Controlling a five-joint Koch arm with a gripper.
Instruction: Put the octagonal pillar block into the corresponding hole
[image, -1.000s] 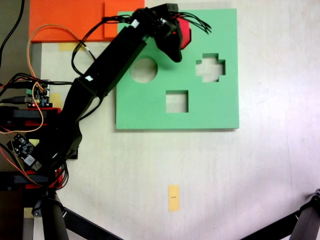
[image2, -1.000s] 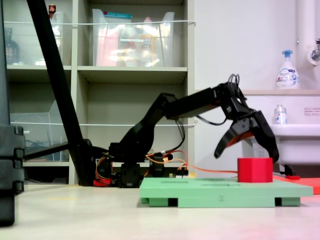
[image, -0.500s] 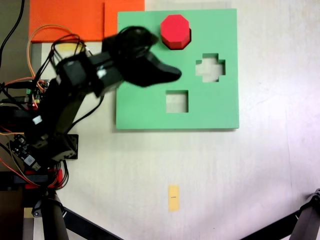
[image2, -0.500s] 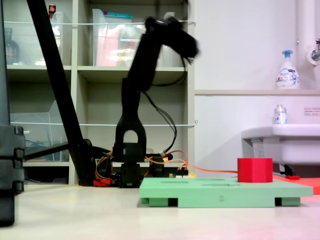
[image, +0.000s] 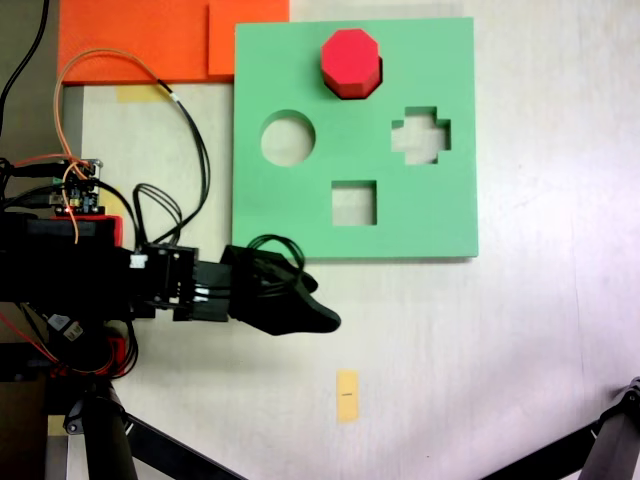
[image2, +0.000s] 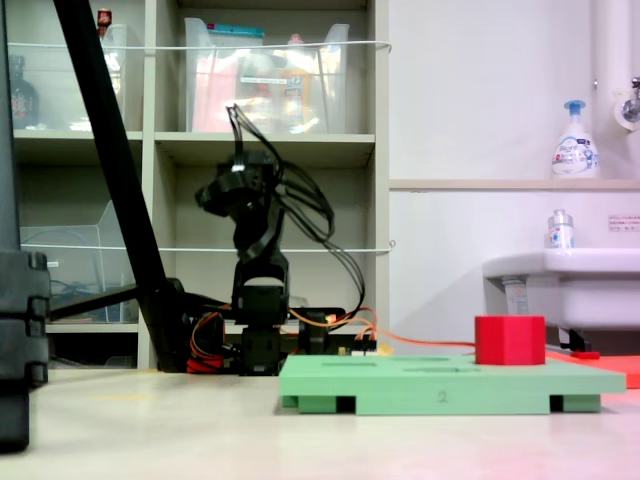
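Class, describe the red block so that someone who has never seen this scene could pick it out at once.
Find the green board lying flat on the pale table in the first exterior view. The red block stands near its far edge, above the round hole and the cross hole. It is the only red, eight-sided thing on the board, and in the second exterior view it sticks up above the surface.

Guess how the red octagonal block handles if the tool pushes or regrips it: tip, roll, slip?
The octagonal pillar block stands upright on the green board, about as wide as tall in the second exterior view, so tipping looks unlikely. Flat facets should resist rolling. It looks like matte foam: probably light, slightly squashy, grippy rather than slippery. A side push may slide it easily.
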